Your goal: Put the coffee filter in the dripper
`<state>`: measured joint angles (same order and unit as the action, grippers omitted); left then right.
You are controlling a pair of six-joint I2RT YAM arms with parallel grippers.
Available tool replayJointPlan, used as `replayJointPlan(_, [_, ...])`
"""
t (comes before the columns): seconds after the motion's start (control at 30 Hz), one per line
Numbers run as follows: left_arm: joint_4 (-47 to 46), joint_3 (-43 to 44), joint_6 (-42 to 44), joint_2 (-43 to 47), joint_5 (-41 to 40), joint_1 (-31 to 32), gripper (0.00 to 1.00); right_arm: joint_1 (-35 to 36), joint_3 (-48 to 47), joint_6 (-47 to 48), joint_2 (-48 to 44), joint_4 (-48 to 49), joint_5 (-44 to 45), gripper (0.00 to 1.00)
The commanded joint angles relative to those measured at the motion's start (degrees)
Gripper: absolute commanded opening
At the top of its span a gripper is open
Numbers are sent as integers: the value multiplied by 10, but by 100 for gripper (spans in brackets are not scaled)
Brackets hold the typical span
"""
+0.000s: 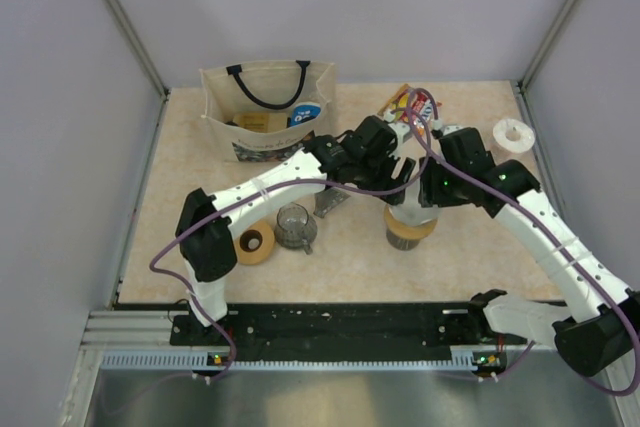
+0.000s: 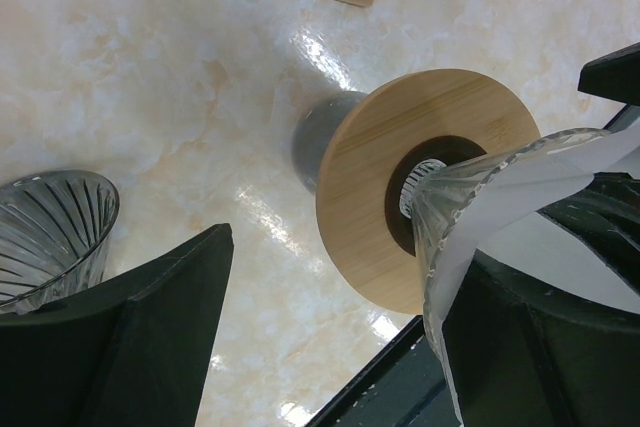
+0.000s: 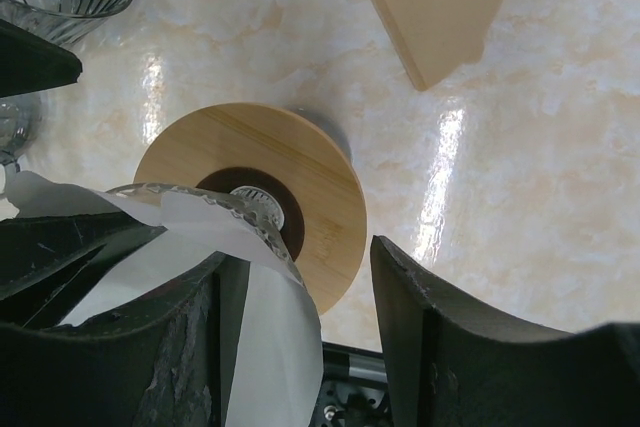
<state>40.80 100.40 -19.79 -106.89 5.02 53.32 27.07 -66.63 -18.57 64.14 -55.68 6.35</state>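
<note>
Dripper (image 1: 410,229) sits mid-counter (image 2: 150,77). Its ribbed cone is down in the tan ring, and the ring is perched on a grey base (image 2: 320,142). Coffee filter (image 3: 265,347) is in the cone's mouth but doesn't look seated: white paper spills out over the rim toward both wrist cams.

L end effector (image 2: 415,222): jaws wide apart. One finger is right against the cone wall w/ the paper, the other well off the dripper. Nothing clamped.

R end effector (image 3: 270,247): jaws approx half apart. Filter flap hangs along the inner face of one finger w/ a clear gap to the other, so no pinch that I can see.

Risks, my read:
- Paper clings to a finger on pull-back, so the filter drags out of the dripper.
- Flap left over the rim, so the filter sits crooked or folds.
- Both end effectors crowd the dripper. A sideways nudge could tip the cone or slide the ring off its base, since it's perched high.
- Glass cup (image 2: 50,237) stands near the dripper on its L-arm side. A wide swing could clip it.
</note>
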Motion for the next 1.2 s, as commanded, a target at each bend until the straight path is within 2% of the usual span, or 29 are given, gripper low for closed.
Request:
replayJointPlan(0.0, [-10, 23, 1, 4, 13, -2, 85, -6, -17, -5, -9, 18, -7, 52])
replayJointPlan(0.3, [-26, 23, 10, 84, 41, -2, 99, -6, -99, 22, -66, -7, -62, 55])
replayJointPlan(0.47, [-53, -6, 19, 154, 46, -2, 99, -6, -156, 43, -98, -7, -80, 61])
replayJointPlan(0.6, [-56, -37, 17, 213, -32, -3, 99, -6, -164, 38, -119, 21, -78, 68])
replayJointPlan(0.7, [-61, -75, -4, 257, -118, -18, 99, -6, -136, 21, -151, 81, -53, 81])
replayJointPlan(0.77, [-69, -111, -29, 287, -134, -48, 99, -6, -105, 8, -176, 144, -20, 93])
replayJointPlan(0.83, [-70, -158, -63, 310, -135, -97, 99, -6, -63, 4, -204, 214, 1, 99])
replayJointPlan(0.97, [-46, -242, -129, 342, -149, -198, 99, -6, -9, 6, -225, 316, 5, 99])
replayJointPlan(1.07, [-21, -303, -170, 364, -171, -252, 99, -6, -20, 21, -196, 327, 1, 99])
replayJointPlan(1.17, [-32, -367, -190, 382, -144, -295, 99, -6, -39, 30, -143, 332, -13, 99])
